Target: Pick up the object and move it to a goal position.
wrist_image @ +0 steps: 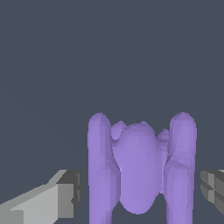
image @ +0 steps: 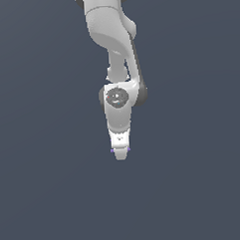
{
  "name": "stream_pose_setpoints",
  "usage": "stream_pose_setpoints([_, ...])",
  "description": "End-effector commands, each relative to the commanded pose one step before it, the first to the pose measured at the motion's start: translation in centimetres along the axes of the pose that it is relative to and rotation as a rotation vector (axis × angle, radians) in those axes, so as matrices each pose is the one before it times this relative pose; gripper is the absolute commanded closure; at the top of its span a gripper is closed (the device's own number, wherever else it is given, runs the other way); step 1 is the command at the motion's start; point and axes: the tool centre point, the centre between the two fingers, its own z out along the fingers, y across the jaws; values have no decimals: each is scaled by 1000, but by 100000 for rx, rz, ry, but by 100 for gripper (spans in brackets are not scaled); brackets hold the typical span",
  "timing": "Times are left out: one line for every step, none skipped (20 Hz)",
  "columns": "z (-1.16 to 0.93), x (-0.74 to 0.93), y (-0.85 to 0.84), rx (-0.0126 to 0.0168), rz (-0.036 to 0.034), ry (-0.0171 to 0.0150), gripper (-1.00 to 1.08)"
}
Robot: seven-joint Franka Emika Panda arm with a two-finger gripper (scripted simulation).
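Here the purple object (wrist_image: 140,170) sits between the fingers (wrist_image: 65,194), untouched.

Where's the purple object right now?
The purple object sits between the end effector fingers in the wrist view, apart from both; the exterior view shows only purple slivers under the arm's tip.

The white arm (image: 112,37) hangs straight down, purple bits of the object (image: 112,151) peeking beside its tool (image: 120,153).

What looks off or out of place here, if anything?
Nothing stands out. The purple object sits between the claw's fingers, with a gap visible on each side, so it is not gripped. In the exterior view only tiny purple bits peek out beside the claw. No damage or spill shows.
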Motion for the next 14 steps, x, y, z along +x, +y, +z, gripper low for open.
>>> stream_pose_setpoints([1283,-4,-67,65,-111,12,-92])
stream_pose_setpoints([365,23,3,-4,-69,3,-92])
stream_pose_setpoints([289,-15,13,0,0,0,-92])
stream_pose_setpoints([211,-10,24,0,0,0,-92])
stream_pose_setpoints([137,-5,31,0,0,0,-92])
stream_pose_setpoints([71,-1,30,0,0,0,-92])
stream_pose_setpoints([20,0,13,0,0,0,-92])
stream_pose_setpoints([0,0,0,0,0,0,108])
stream_pose_setpoints([0,0,0,0,0,0,108])
stream_pose_setpoints([0,0,0,0,0,0,108])
stream_pose_setpoints([0,0,0,0,0,0,108])
stream_pose_setpoints([0,0,0,0,0,0,108])
stream_pose_setpoints([0,0,0,0,0,0,108])
stream_pose_setpoints([0,0,0,0,0,0,108])
